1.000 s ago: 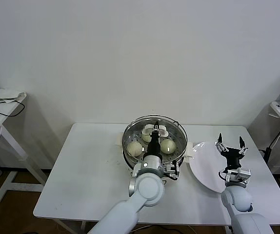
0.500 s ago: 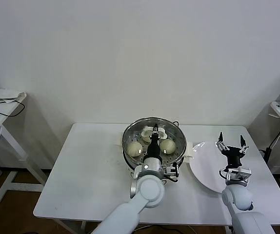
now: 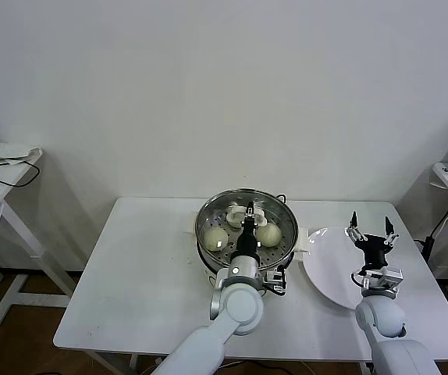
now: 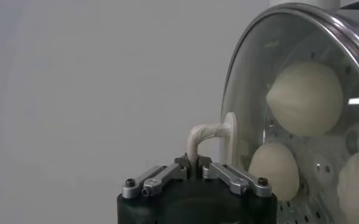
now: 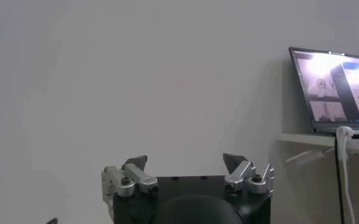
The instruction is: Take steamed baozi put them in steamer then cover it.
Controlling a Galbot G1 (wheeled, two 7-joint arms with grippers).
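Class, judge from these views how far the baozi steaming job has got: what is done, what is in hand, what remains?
Done: buns sit inside the steamer, and the white plate is bare. In hand: the left gripper is shut on the handle of the glass lid, held over the steamer; whether it rests on the rim cannot be told. Left: seating and releasing the lid. The right gripper waits open above the plate.

A plain white wall (image 3: 224, 94) fills the back of the room. A white table (image 3: 138, 289) stands against it. A small white side table (image 3: 5, 195) stands at each side; the left one carries cloths (image 3: 7, 151) and a black cable (image 3: 9, 180). The floor (image 3: 5, 328) is brown. A laptop (image 5: 333, 91) rests on a shelf.
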